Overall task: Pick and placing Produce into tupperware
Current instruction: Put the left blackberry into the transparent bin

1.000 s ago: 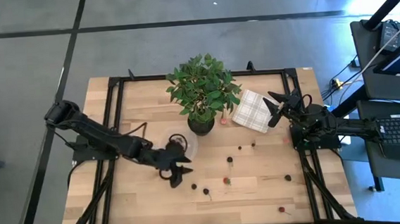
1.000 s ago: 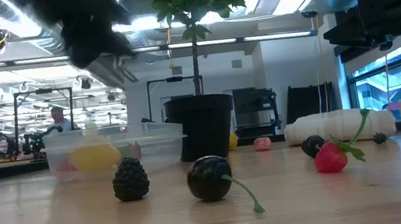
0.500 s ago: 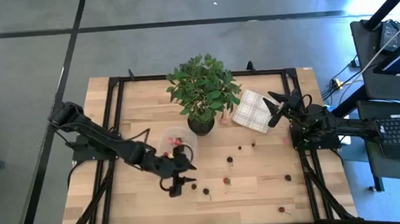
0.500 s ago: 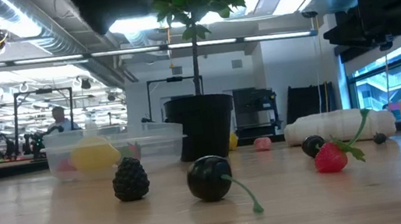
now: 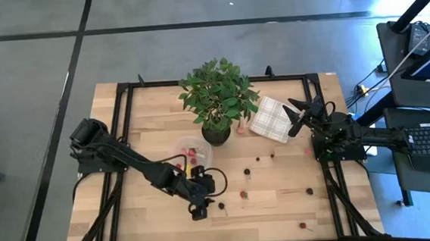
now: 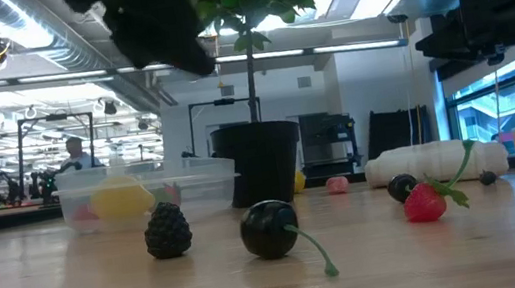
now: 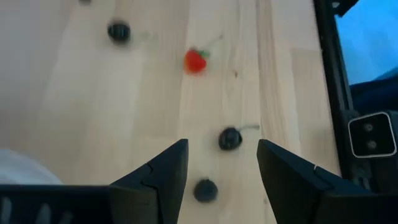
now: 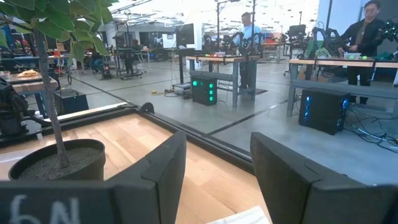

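Left gripper (image 7: pixel 217 165) hangs open and empty over a dark cherry (image 7: pixel 230 139) near the bench's (image 5: pixel 282 207) front edge; right gripper (image 5: pixel 297 118), open too, waits by the checked cloth (image 5: pixel 269 119).

red strawberry (image 6: pixel 425 202), black berry (image 6: pixel 167 230), yellow lemon (image 6: pixel 120 199), white checked cloth (image 5: pixel 271 119)
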`<control>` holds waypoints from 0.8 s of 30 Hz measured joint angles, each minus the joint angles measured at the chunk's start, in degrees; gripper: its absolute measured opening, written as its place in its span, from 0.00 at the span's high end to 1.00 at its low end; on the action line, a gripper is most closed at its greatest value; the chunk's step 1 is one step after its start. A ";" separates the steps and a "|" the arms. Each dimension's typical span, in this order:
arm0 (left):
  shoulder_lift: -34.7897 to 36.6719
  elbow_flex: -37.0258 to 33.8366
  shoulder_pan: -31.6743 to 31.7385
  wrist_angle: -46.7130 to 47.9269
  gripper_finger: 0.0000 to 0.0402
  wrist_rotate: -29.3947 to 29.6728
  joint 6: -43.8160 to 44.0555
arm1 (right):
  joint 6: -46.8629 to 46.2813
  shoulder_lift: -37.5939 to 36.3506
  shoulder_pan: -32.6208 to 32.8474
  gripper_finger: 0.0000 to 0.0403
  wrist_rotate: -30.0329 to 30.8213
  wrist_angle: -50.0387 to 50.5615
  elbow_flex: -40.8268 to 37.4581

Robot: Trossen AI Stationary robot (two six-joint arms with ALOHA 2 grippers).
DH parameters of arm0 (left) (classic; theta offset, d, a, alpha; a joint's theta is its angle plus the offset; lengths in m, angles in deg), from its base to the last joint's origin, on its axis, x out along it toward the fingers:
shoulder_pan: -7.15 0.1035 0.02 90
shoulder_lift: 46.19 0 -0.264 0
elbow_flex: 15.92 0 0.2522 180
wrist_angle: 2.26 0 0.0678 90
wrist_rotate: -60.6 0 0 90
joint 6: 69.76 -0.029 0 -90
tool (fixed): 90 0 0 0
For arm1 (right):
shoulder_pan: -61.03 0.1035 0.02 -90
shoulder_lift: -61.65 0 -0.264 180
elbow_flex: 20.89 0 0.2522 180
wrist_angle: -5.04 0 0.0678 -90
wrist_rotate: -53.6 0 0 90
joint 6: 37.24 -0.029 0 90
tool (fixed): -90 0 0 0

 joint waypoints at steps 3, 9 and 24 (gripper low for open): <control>-0.52 0.00 -0.40 0.34 0.54 -1.82 3.10 | 0.00 0.01 0.00 0.55 0.00 -0.02 0.00; -0.44 0.00 -1.11 -0.52 0.54 -2.77 3.16 | -0.07 0.02 0.00 0.55 0.00 -0.02 0.00; -2.75 0.00 -1.31 1.71 0.54 -0.01 -5.04 | -0.02 0.02 0.00 0.55 0.01 -0.02 0.00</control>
